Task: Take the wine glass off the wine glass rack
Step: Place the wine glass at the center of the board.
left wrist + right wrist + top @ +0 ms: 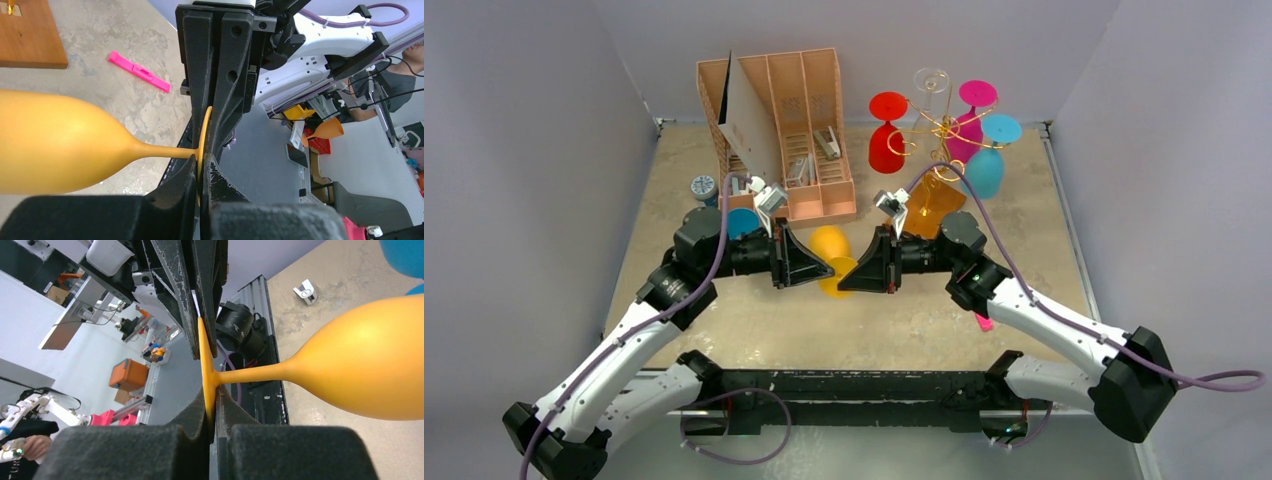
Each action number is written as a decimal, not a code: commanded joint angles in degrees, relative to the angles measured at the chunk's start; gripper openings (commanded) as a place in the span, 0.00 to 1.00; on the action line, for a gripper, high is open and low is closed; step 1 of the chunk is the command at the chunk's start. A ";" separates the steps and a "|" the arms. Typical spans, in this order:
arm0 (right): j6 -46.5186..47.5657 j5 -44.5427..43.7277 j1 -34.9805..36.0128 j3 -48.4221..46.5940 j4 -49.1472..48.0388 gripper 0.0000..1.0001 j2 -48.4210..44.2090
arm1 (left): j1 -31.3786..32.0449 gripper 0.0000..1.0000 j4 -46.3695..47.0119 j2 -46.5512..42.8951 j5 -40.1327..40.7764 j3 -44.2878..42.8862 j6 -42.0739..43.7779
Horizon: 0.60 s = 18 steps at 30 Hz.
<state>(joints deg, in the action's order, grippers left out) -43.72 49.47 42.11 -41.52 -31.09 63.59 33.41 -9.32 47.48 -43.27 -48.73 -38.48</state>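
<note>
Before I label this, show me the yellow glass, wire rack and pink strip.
yellow glass (55, 145): left wrist view, bowl.
wire rack (929, 210): top view, wooden base.
pink strip (139, 71): left wrist view, middle.

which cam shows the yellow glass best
Right wrist: the yellow glass fills the frame, stem and foot clear, foot pinched in the right claw. Left wrist is nearly as good, from the other side. Top view shows only a small part of it.

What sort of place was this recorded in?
Probably a robotics lab: a walled-in test table, a person working nearby, and what looks like another white robot arm in the background.
</note>
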 commanded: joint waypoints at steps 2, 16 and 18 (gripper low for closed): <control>2.39 0.88 0.17 -1.90 -0.87 0.00 -2.15 | 0.03 0.00 2.37 -2.12 0.19 -0.12 -0.14; 28.65 2.98 1.00 4.17 20.18 0.00 -12.87 | 0.00 0.78 -31.38 -0.80 29.24 -17.39 15.26; 33.59 3.37 1.09 8.13 18.81 0.00 -15.50 | 0.04 0.76 -33.84 0.66 32.51 -18.03 16.38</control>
<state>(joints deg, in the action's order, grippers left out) -22.81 50.33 42.52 -39.05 -12.73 53.15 33.52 -34.57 45.28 -20.25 -63.64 -27.31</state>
